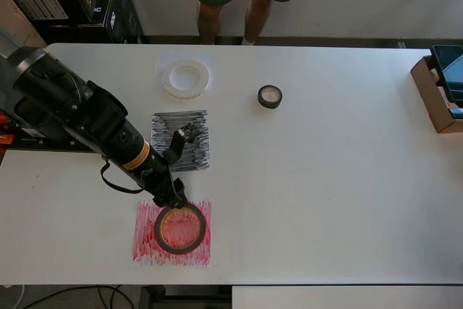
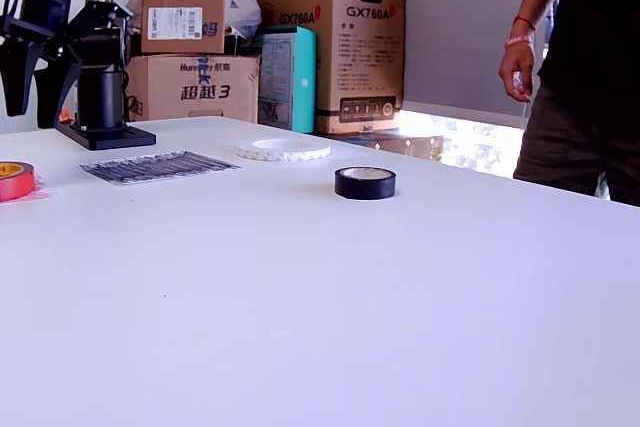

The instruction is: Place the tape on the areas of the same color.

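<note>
**Red roll on red sheet, gripper spread above it**

In the overhead view the dark-red tape roll (image 1: pixel 179 229) with its yellowish core lies flat on the red scribbled sheet (image 1: pixel 148 240), toward that sheet's right half and inside its edges. The exterior view shows this roll at the far left edge, resting on the table (image 2: pixel 350 297). The gripper (image 2: pixel 38 75) hangs above with its two fingers spread apart and nothing between them; in the overhead view it sits between the black scribbled sheet (image 1: pixel 189 122) and the red roll, both fingertips just at the roll's upper rim. Neither finger touches the roll.

The translucent-white tape ring (image 1: pixel 186 78) lies on the plain white sheet (image 1: pixel 162 70), which barely stands out from the white table. The small black tape roll (image 1: pixel 270 96) sits on bare table, well apart from the black sheet, to the overhead view's right of the white ring.

A person (image 2: pixel 585 77) stands at the table's far side. Cardboard boxes (image 2: pixel 330 37) are stacked behind the arm's base (image 2: pixel 103 132).
</note>
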